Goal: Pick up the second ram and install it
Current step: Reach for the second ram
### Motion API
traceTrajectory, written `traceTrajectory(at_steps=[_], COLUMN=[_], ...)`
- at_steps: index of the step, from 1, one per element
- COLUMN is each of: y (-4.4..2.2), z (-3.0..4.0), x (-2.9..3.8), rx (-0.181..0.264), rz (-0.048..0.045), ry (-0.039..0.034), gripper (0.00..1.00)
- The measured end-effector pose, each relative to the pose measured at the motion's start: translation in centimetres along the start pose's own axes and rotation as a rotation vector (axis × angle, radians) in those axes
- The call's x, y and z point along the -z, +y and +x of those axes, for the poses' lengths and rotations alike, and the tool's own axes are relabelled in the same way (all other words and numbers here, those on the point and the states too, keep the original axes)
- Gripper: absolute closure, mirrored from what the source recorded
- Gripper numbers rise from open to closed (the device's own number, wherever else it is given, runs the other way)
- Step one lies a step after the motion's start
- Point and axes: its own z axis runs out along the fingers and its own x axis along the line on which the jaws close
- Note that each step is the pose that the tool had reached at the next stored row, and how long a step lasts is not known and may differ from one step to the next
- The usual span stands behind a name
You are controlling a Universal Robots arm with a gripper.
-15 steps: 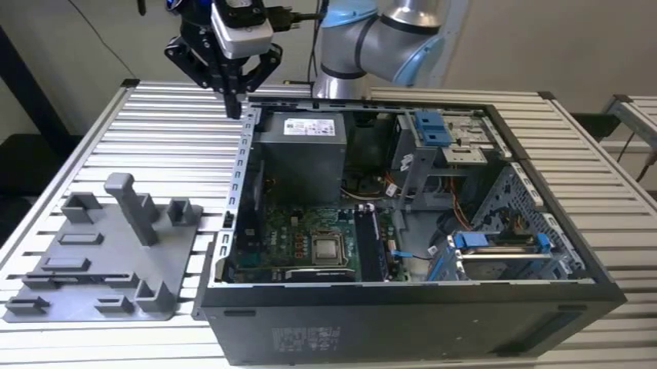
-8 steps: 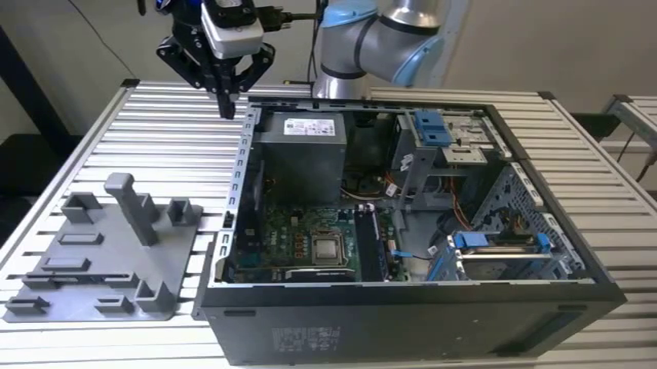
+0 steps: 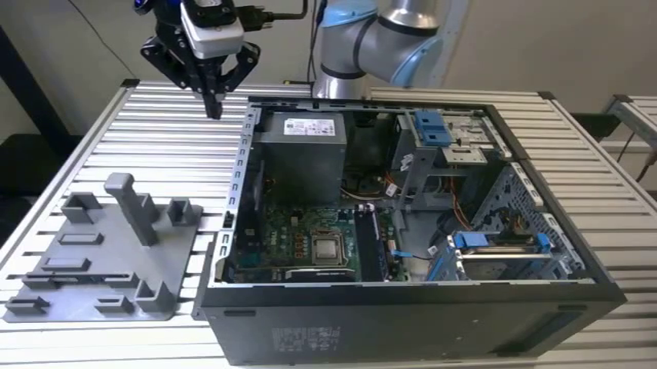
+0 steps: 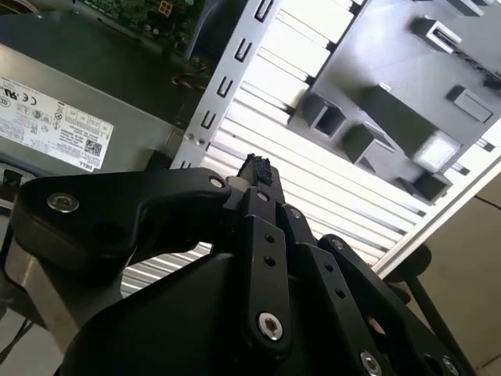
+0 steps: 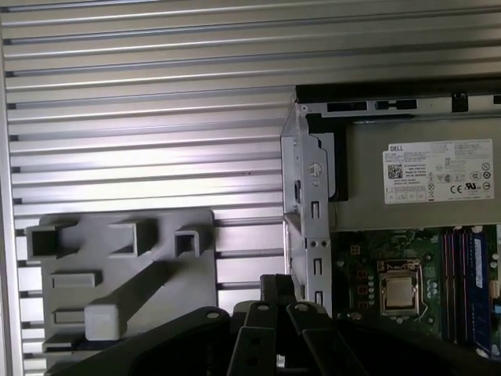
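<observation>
Pincer (image 3: 214, 114) hangs high over the slatted counter (image 3: 144, 146), just outside the far corner of the open computer case (image 3: 245, 154). Its fingers are pressed together with nothing between them; both wrist views agree.

Second ram (image 3: 46, 275): I read it as the dark strip low in the grey holder tray (image 3: 103, 265), at the near corner on the exterior view's left. It's hard to make out, so treat that as probable. It's well apart from the pincer.

Risks as I judge them:
- Fingers closed: if you descend like this, they land on top of the stick instead of straddling it.
- The tall post (image 3: 131, 207) and the shorter uprights stand between the pincer and that corner. A low, straight traverse would clip them.
- I see nothing holding the tray to the counter. A knock could slide it and spoil your alignment.
- The stick stands on edge and low, so there's only its upper edge to pinch. Expect a shallow grip, tilt or slip.
- The case wall is close beside the pincer, so a sideways drift catches the sheet-metal rim.
- The memory slots (image 5: 462, 274) sit tight beside the CPU socket (image 5: 399, 291). A skewed stick would jam there or load the board.
</observation>
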Motion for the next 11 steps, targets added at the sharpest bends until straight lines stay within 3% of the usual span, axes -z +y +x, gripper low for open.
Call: traceTrajectory(at_steps=[11], y=[-0.16], z=[2.13], x=[-0.05], rx=[0.0], rz=[0.0], ry=[0.0002], gripper=[0.89])
